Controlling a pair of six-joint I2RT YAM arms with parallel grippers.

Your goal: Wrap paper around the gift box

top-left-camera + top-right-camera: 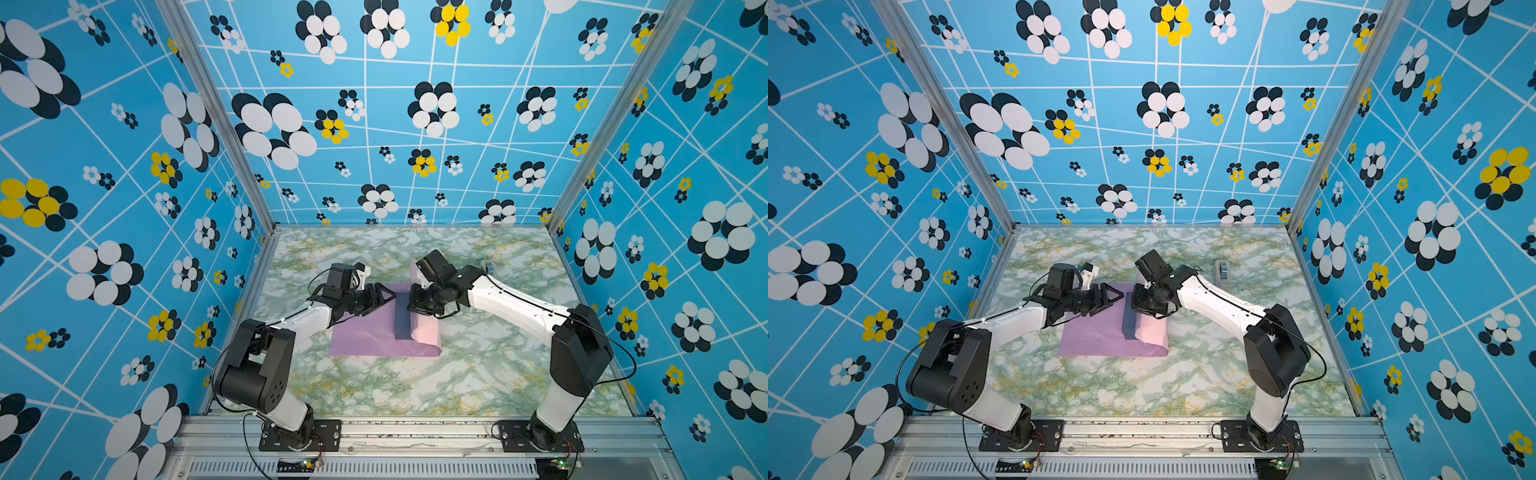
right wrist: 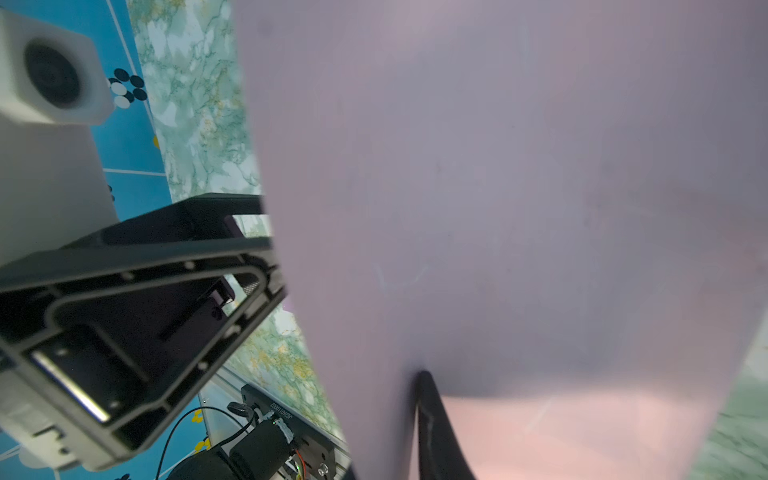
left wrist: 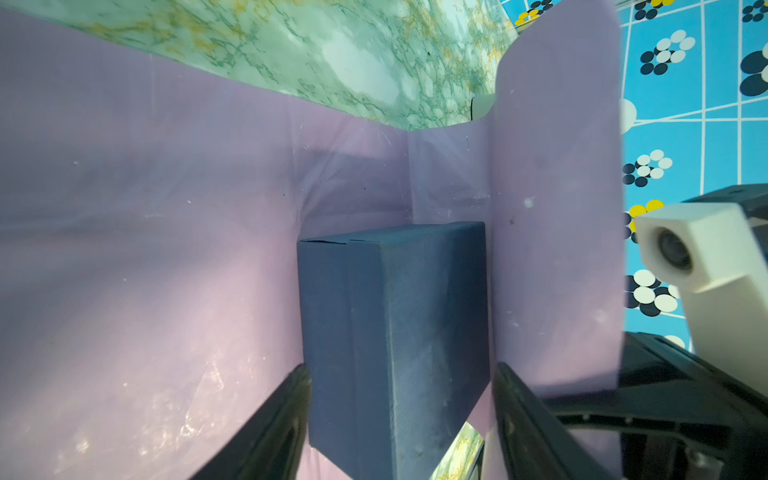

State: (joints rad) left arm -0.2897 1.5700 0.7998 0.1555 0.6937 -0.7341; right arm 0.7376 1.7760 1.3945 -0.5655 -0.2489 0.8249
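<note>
— Where is the left gripper [image 3: 402, 370]?
— It reaches in from the left over the lilac paper [image 1: 361, 340]. Its jaws are wide apart, one finger on each side of the gift box [image 1: 402, 320]. Whether they pinch the box or only flank it cannot be told.
— And the box?
— It is on the paper, mid-desk [image 1: 457, 374], and looks to stand on a narrow side. Its long axis runs from the front edge toward the back wall, crosswise between the two arms.
— What is to its right?
— The paper's right side is turned up against the box, pink face outward. The right gripper [image 1: 412, 305] sits just beyond it. One finger shows at the sheet and the other is hidden, so its hold cannot be told.
— Which arm is nearer?
— The left, which is at the box's far end. The right meets only paper and likely must carry it leftward over the box.
</note>
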